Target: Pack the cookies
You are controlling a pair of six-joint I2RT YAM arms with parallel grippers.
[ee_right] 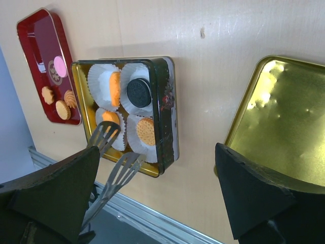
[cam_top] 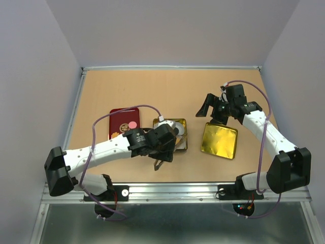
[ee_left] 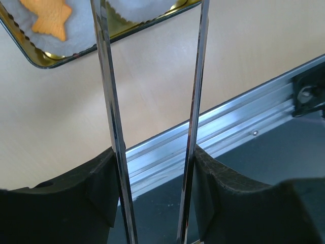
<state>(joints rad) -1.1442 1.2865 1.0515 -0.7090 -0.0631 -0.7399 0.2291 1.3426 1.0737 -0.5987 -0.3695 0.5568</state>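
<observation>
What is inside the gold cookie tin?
Four white paper cups sit in the tin. Three hold orange cookies, one a dark cookie. The tongs cover part of one cup, and whatever lies under the cookies is hidden.

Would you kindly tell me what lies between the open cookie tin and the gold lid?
Nothing; the table between the cookie tin and the gold lid is bare, clearest in the right wrist view.

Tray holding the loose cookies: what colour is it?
The tray is dark red; the right wrist view shows it best.
</observation>
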